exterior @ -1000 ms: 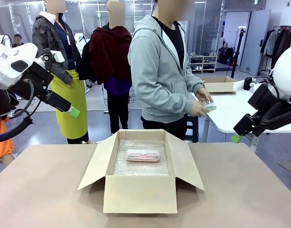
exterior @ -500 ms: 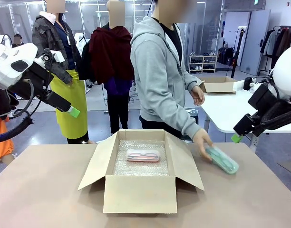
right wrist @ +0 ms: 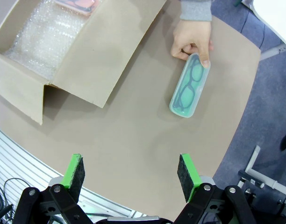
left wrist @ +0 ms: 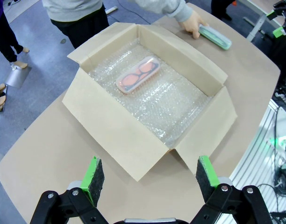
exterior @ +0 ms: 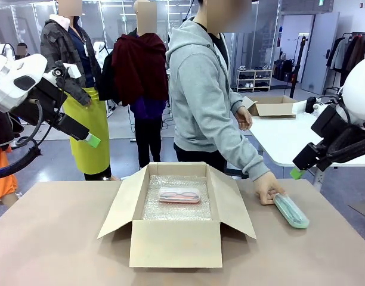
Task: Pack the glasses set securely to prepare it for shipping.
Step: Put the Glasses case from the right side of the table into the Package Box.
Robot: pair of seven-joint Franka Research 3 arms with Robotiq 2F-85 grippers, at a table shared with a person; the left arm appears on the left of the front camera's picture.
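Box (exterior: 176, 241) open mid-table in the front view, pink case (exterior: 179, 195) lying flat on the bubble wrap (exterior: 170, 210) inside. Left gripper (exterior: 92, 140) hangs high off to the side. Right gripper (exterior: 297, 173) is up too, with the mint green case (exterior: 291, 210) on the table below it and a person's hand (exterior: 267, 189) on its far end.

Left wrist view: jaws spread wide, empty, pink case well ahead between them.

Right wrist view: jaws wide apart, nothing gripped, mint green case ahead, nearer the picture-right finger.
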